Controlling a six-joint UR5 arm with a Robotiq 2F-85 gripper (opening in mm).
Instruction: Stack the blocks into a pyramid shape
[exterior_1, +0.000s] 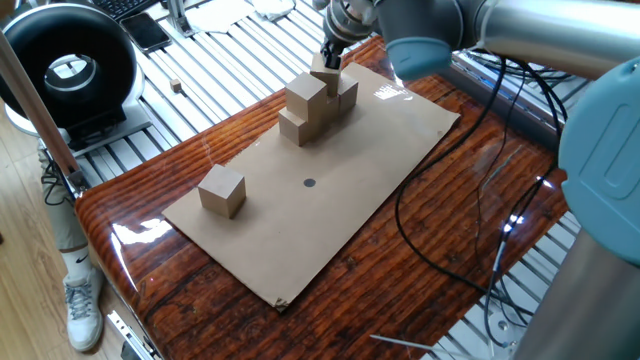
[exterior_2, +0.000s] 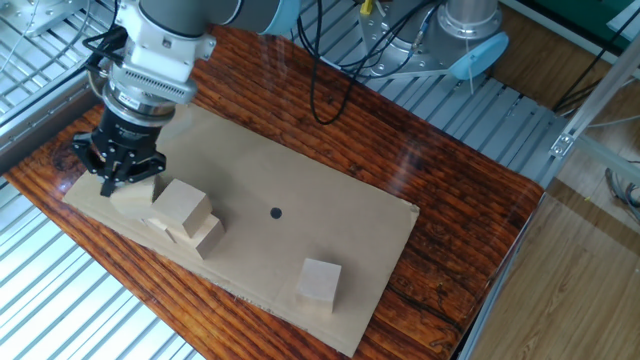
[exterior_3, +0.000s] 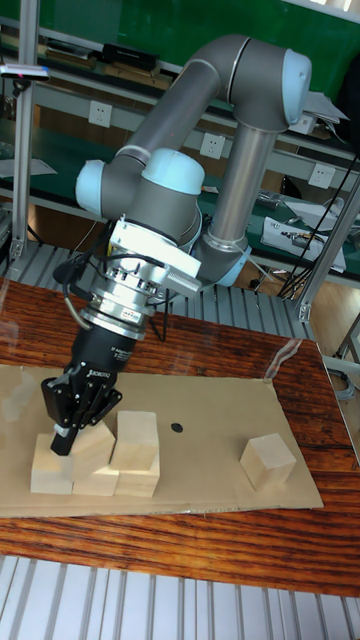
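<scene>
At the far end of the cardboard sheet (exterior_2: 300, 190), my hand (exterior_3: 72, 425) is shut empty against a block (exterior_3: 92, 442), tilted corner-down over the base row of the pyramid shape (exterior_3: 110, 465). One spare block (exterior_3: 267, 461) sits well apart.

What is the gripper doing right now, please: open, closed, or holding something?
Gripper: closed on nothing, touching a block, tilted, at the second level of the pile.

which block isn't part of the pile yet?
The lone block standing by itself on the cardboard sheet, past the black dot, apart from the pile where the gripper touches another block.
</scene>
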